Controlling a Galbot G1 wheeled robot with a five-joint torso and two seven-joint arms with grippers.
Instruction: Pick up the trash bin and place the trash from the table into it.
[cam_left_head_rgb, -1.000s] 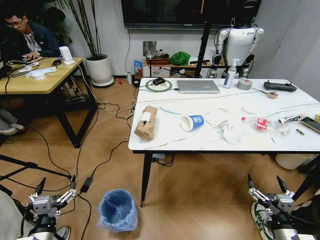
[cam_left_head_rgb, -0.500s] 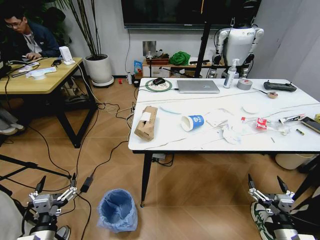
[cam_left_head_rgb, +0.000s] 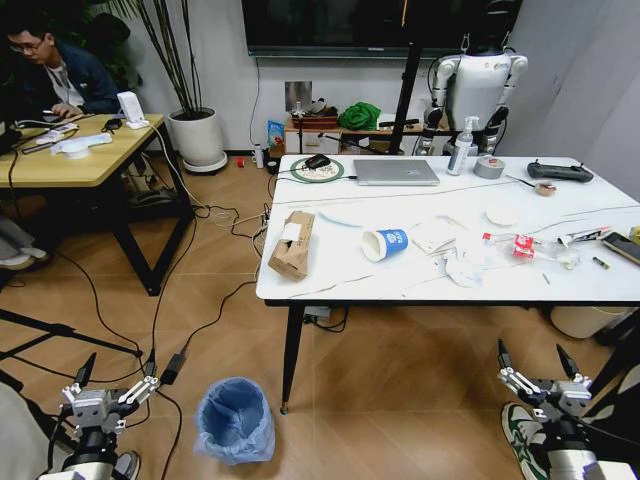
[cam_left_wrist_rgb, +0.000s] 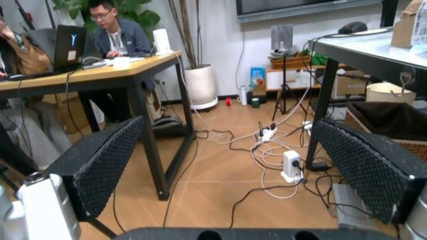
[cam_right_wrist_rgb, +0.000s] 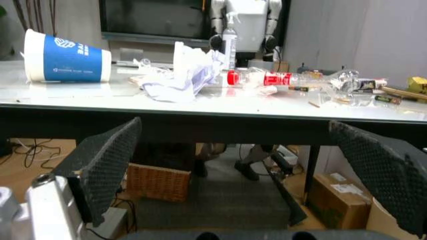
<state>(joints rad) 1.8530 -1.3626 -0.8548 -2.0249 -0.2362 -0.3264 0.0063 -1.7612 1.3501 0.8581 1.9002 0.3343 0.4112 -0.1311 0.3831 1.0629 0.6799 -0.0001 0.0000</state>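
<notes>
The small round trash bin lined with a crinkly light-blue plastic bag (cam_left_head_rgb: 235, 420) stands on the wooden floor, just in front of the near left leg of the large white marble-look table with black edge and slim black legs (cam_left_head_rgb: 330, 285). The bin is upright and nothing grips it.

The left gripper (cam_left_head_rgb: 108, 385) hangs low over the floor to the left of the bin, apart from it, with its jaws spread wide and empty; in the left wrist view the two black textured pads (cam_left_wrist_rgb: 100, 170) stand far apart with only floor and cables between them. The right gripper (cam_left_head_rgb: 543, 368) hangs low in front of the table's near right part, below its edge, jaws likewise wide and empty.

On the table the litter is spread along the near half. A brown cardboard box (cam_left_head_rgb: 291, 245) lies at the near left corner, just inside the left edge. A white paper cup with a blue logo (cam_left_head_rgb: 384, 243) lies on its side toward the middle. Crumpled white tissues (cam_left_head_rgb: 462, 265) sit to its right, and a clear red-capped bottle (cam_left_head_rgb: 525, 248) lies beyond them, toward the right edge.
</notes>
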